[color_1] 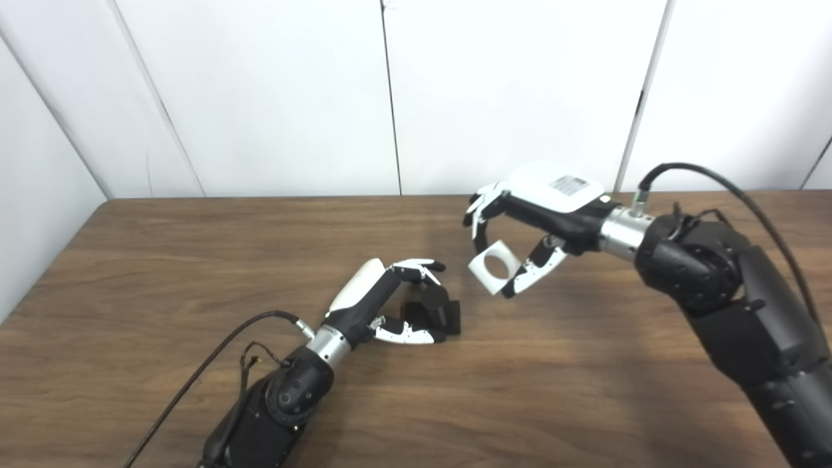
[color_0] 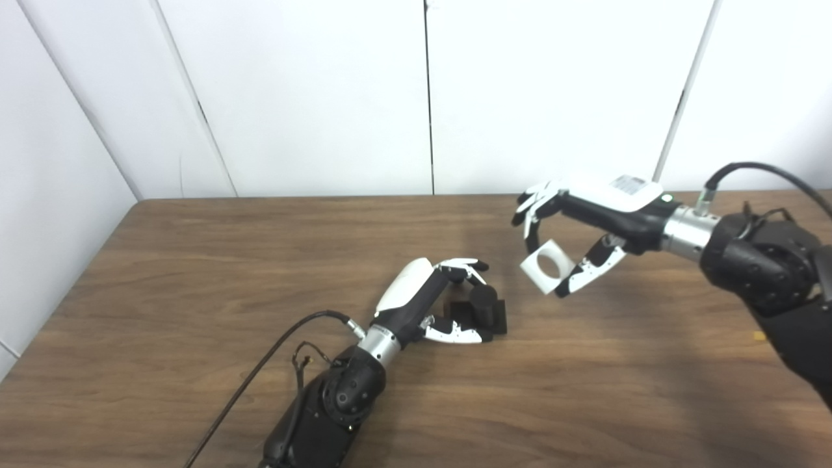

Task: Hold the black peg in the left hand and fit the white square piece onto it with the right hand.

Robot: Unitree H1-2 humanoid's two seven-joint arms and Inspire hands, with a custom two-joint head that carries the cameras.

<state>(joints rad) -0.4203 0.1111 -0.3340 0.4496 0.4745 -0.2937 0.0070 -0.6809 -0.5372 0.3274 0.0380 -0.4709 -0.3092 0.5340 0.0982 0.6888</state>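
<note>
The black peg (color_0: pixel 484 307) has a round post on a square base and rests on the brown table (color_0: pixel 195 273) near the middle. My left hand (color_0: pixel 442 302) is closed around its base, fingers over the far side and thumb along the near side. My right hand (color_0: pixel 578 227) holds the white square piece (color_0: pixel 548 266), which has a round hole, pinched between fingers and thumb in the air. The piece hangs tilted, a little to the right of and above the peg, apart from it. The same scene shows in the right eye view, with the piece (color_1: pixel 495 266) near the peg (color_1: pixel 439 312).
White wall panels (color_0: pixel 422 91) stand behind the table's far edge. A black cable (color_0: pixel 260 370) runs along my left forearm over the table. The table's left edge (color_0: pixel 71 292) slants toward the front.
</note>
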